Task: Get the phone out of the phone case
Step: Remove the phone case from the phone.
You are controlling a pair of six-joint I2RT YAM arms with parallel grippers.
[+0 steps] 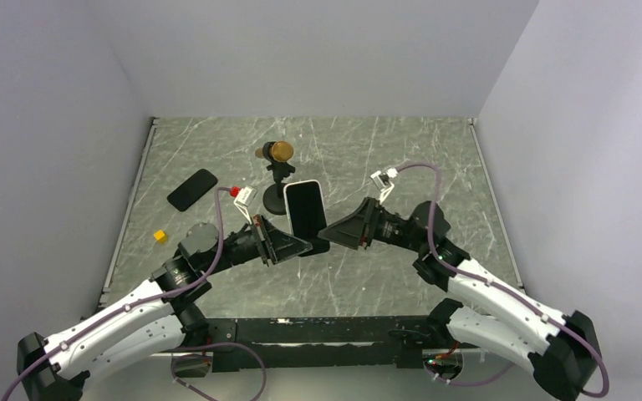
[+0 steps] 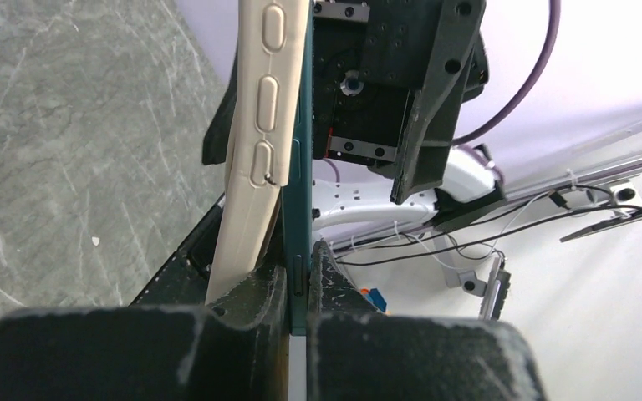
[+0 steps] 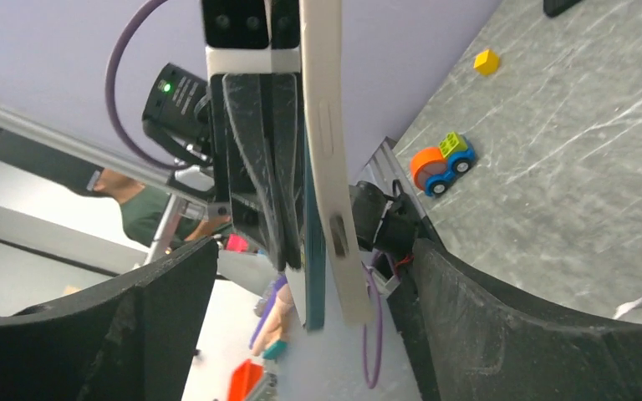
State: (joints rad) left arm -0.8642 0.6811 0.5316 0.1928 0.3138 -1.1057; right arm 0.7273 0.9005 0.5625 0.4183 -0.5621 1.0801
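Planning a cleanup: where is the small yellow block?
Top view: the yellow block sits by the table's left edge, between the dark flat slab and left arm.

Phone (image 1: 305, 209) near end hidden behind left gripper (image 1: 305, 247). Phone case (image 2: 255, 150) far end cut off at left wrist view's top. Dark slab (image 1: 192, 190) far left: too small to identify.

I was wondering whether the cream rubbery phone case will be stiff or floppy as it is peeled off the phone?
Probably flexible rather than stiff: the cream phone case bows away from the teal phone near the left gripper. Its matte skin with moulded buttons suggests a grippy, not slippery, surface. Being thin-walled, it is likely light.
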